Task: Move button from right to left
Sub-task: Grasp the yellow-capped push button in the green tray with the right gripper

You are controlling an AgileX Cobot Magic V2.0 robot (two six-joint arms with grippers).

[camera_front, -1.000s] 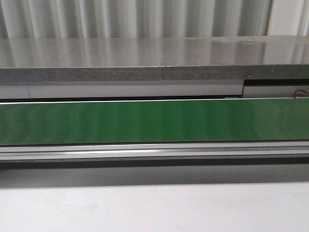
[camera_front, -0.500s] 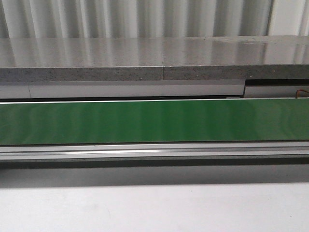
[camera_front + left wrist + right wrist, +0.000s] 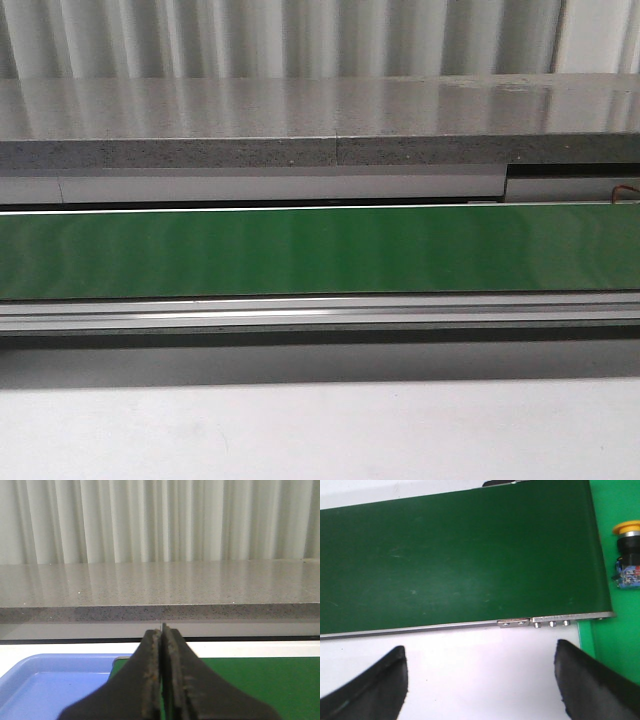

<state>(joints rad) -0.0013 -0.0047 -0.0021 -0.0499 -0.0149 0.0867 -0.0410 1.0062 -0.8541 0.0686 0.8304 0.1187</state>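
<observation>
Button [image 3: 626, 555], yellow cap, black collar, blue-grey body: lying on its side on a bright green surface [image 3: 615, 505] just past the end of the dark green conveyor belt [image 3: 460, 560], apart from both grippers; seen only in the right wrist view, not in the front view, where the belt [image 3: 320, 250] runs bare below a grey speckled counter [image 3: 300, 120]. Right gripper [image 3: 480, 680]: fingers spread wide, nothing between them, above the white table [image 3: 480, 660] beside the belt's metal edge. Left gripper [image 3: 162, 680]: fingers pressed together, holding nothing, in front of the belt, with a blue tray [image 3: 55, 680] to their left.
</observation>
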